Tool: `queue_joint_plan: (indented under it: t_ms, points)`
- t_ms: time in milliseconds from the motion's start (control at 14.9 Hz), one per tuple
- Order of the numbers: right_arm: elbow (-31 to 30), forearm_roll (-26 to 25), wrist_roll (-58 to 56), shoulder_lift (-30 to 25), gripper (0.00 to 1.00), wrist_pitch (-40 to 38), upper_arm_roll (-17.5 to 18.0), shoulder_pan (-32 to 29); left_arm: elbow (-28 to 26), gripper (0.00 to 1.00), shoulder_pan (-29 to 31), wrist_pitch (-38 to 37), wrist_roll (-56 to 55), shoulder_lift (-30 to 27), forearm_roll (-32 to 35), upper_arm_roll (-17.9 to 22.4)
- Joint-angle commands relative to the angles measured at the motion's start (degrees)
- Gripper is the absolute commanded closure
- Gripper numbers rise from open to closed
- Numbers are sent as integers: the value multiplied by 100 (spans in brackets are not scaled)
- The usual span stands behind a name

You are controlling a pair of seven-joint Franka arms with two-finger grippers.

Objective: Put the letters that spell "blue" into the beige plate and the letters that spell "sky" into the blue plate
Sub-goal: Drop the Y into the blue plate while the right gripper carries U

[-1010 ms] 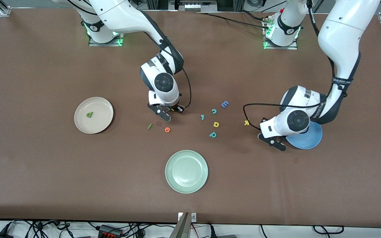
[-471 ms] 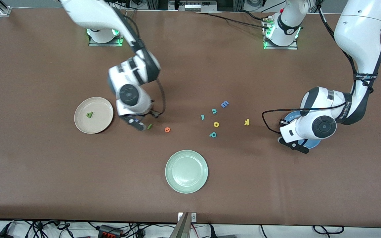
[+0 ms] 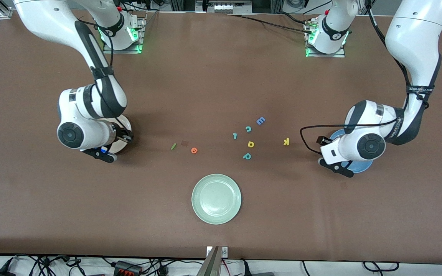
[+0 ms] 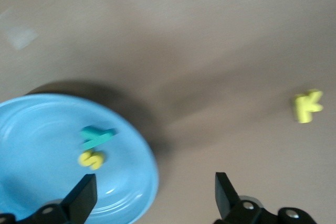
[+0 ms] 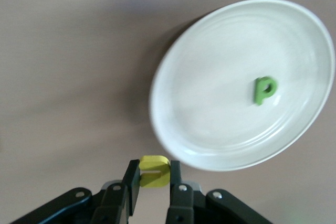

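Right gripper (image 5: 154,182) over the rim of the beige plate (image 5: 210,145) at frame left, jaws clamped on the yellow u (image 5: 154,171); green p (image 5: 264,89) on that plate. Left gripper (image 4: 155,198) over the blue plate (image 4: 37,129) at frame right, jaws wide, empty; teal y (image 4: 96,137) and yellow s (image 4: 91,159) inside. Yellow k (image 3: 286,142), green l (image 3: 173,146), orange e (image 3: 194,150) mid-frame on the worktop (image 3: 221,76).

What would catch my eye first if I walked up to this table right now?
Probably the two white arms, each hanging over a plate at its own end of the table. The right tool pinches a small yellow letter by the rim of the beige plate, where a green letter lies. The left tool stands open over the blue plate, which holds a teal letter and a yellow one.
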Motion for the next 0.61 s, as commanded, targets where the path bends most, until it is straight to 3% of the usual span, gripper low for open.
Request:
queue_joint_plan:
  t_ms: [0,135,404,471,538]
  points:
    - [-446,-82,-468,-130,85,286,57,-212,22,0,-155,124,-1115,34,15,-517]
    - [-674,-265,-495,-113,85,637,57,-229,-82,0,-375,563,-1970,140,50,-554]
    - [-991,-354,-794,-104,82,955,57,-369,-688,0,-376,1512,-2254,175,50,-553]
    - [-992,-354,-855,-104,78,955,57,-422,-846,0,-393,1706,-2446,184,59,-536]
    - [-992,-354,-977,-69,65,972,57,-510,-935,0,-419,1882,-2657,228,103,-536]
